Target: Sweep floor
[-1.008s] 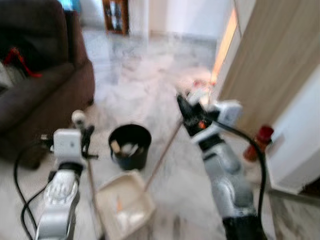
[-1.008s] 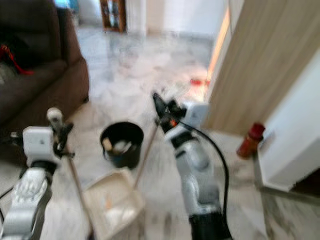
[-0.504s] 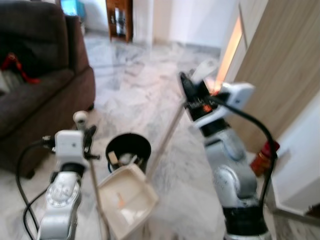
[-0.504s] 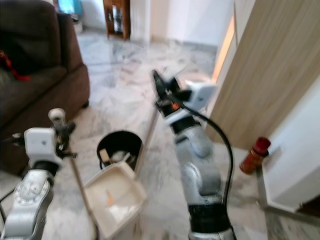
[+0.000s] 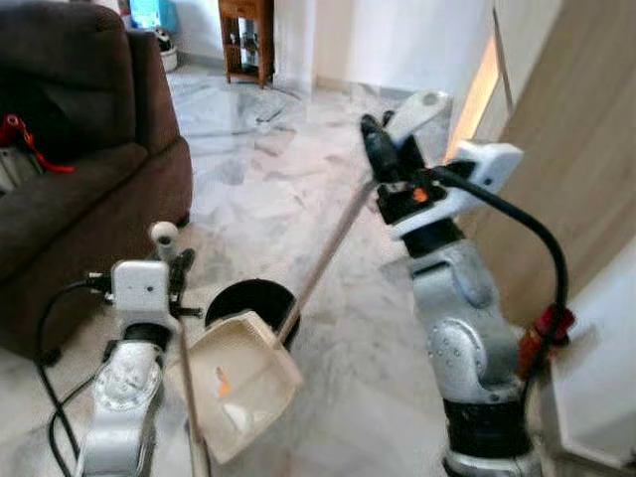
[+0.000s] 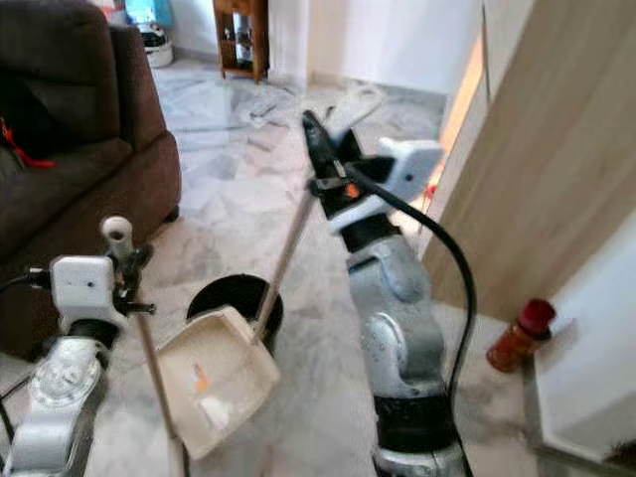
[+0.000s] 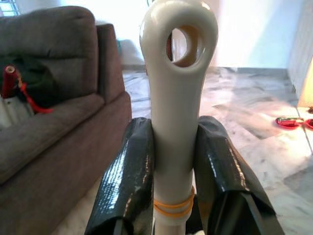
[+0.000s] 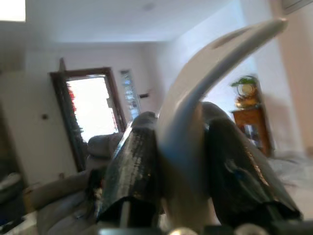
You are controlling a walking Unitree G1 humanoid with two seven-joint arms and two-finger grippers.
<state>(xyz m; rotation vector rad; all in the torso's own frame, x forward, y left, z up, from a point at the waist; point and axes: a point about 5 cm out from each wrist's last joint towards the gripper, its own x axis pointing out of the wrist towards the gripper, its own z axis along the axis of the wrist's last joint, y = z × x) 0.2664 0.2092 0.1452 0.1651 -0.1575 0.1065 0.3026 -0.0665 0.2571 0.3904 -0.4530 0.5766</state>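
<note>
Two silver arms rise from the lower edge of the head view over a pale marble floor (image 5: 298, 169); the left pincer (image 5: 171, 266) is closed on the upright broom handle (image 7: 177, 98), a cream pole with a looped eyelet at its top, its black fingers (image 7: 129, 171) pressed to either side of the pole just above a yellow band; the pole runs down past the arm and is cut off at the lower edge, so the broom's head cannot be seen; the right pincer (image 5: 383, 164) is raised high and clamped on the curved white grip of the dustpan handle (image 8: 195, 88), which blurs at close range in the wrist view; from there a thin wooden rod (image 5: 323, 263) slants down to the cream dustpan (image 5: 237, 383), tilted in the air with its far corner over the rim of a black bin (image 5: 256, 303); a small orange scrap and a whitish piece lie in the pan, too small to identify; most of the bin is hidden behind the pan, so its contents cannot be made out; a dark brown sofa (image 5: 89, 189) stands to the left with a red cord on its seat; a wood-grain panel (image 5: 586, 149) rises at right; beside it a red bottle (image 6: 520, 333) stands on the floor, partly hidden by the arm's black cable in the left eye view.
</note>
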